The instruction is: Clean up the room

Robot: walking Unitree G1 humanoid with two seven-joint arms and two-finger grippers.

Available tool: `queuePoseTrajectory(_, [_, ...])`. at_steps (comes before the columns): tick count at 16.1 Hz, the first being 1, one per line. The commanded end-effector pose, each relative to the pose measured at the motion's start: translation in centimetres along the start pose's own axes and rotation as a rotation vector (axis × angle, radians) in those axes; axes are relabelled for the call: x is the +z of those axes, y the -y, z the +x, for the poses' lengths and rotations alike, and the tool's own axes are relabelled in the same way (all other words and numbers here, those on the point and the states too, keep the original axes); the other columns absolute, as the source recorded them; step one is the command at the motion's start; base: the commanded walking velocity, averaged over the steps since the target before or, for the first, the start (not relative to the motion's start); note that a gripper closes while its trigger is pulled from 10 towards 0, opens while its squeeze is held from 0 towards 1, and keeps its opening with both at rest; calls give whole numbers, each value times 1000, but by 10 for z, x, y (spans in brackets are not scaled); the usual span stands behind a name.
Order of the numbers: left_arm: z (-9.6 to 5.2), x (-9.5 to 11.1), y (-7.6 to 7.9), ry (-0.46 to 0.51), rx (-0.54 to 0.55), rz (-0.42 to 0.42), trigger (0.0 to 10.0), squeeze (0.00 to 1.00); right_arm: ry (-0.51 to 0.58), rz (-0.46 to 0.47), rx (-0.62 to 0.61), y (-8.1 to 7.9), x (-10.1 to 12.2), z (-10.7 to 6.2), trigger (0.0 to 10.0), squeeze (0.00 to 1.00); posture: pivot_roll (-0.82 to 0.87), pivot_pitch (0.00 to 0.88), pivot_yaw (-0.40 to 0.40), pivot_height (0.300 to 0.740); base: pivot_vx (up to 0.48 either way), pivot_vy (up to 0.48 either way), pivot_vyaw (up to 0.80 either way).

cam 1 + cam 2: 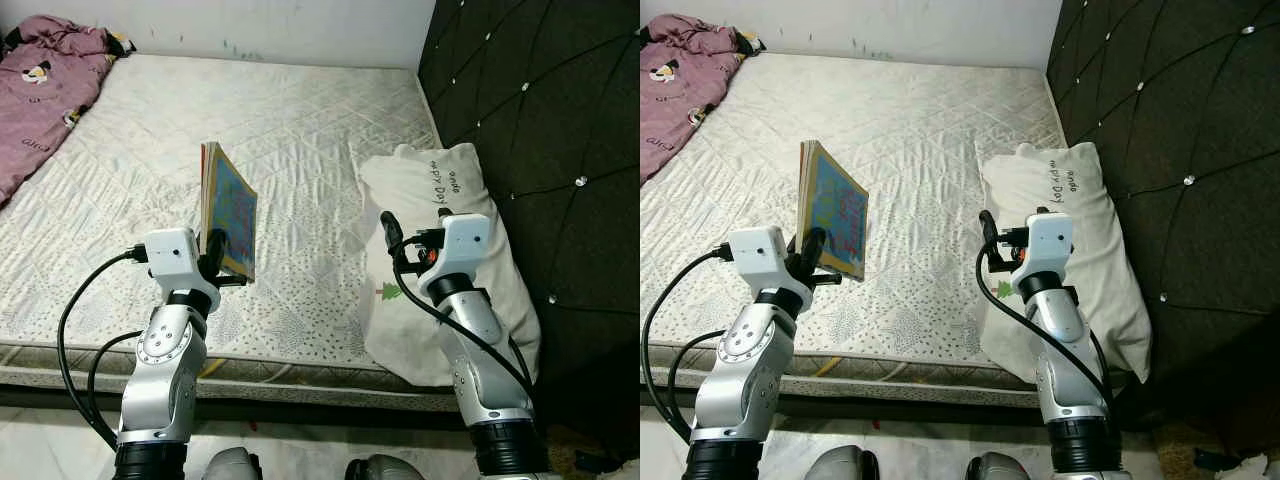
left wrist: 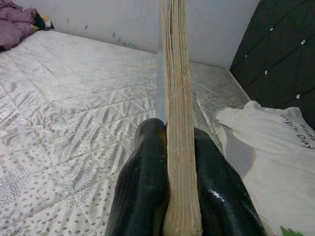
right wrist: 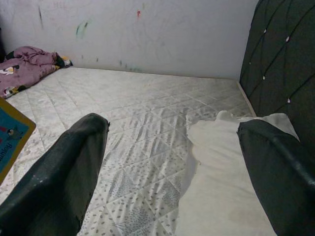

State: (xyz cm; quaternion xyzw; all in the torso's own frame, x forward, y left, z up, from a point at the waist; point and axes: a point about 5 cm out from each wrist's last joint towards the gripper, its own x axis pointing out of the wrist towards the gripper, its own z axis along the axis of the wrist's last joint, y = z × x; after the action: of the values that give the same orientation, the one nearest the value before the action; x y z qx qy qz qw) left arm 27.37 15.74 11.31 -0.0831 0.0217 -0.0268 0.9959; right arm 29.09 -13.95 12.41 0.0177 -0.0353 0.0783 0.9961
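A thin picture book (image 1: 228, 210) is held upright above the near part of the mattress (image 1: 300, 130), clamped at its lower edge between the two black fingers (image 2: 142, 187) of the left gripper (image 1: 218, 262); in the left wrist view the page edges are seen running straight up from between the fingers, which are pressed against both covers. The book is clear of the mattress and touches nothing but the fingers. The right gripper (image 3: 172, 167) is held over the white pillow (image 1: 450, 250), with its fingers spread wide apart and nothing between them. The pillow lies on the mattress against the dark padded headboard (image 1: 540, 120), its near end hanging a little over the mattress edge. At the far corner of the mattress, well apart from the book, a purple blanket (image 1: 45, 90) is bunched up with some small items beside it that cannot be made out. As a judgement, the tidying is at an early-to-middle stage: one loose thing has been picked up off the bed but not yet put away, no storage place is visible, and the blanket and the pillow remain to be dealt with.
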Motion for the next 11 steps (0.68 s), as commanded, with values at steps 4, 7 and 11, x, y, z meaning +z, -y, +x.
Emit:
queuePoseTrajectory(4, [3, 16, 4, 64, -5, 9, 10000, 0, 13, -3, 22, -2, 5, 1, 10000, 0, 13, 35, -33, 689, 0, 0, 0])
queuePoseTrajectory(7, [3, 16, 4, 64, -3, 7, 10000, 0, 11, -2, 25, -3, 5, 1, 10000, 0, 13, 36, -34, 659, 0, 0, 0])
queuePoseTrajectory(11, [3, 16, 4, 65, -1, 4, 10000, 0, 8, -5, 26, -3, 5, 1, 10000, 0, 13, 36, -34, 621, 0, 0, 0])
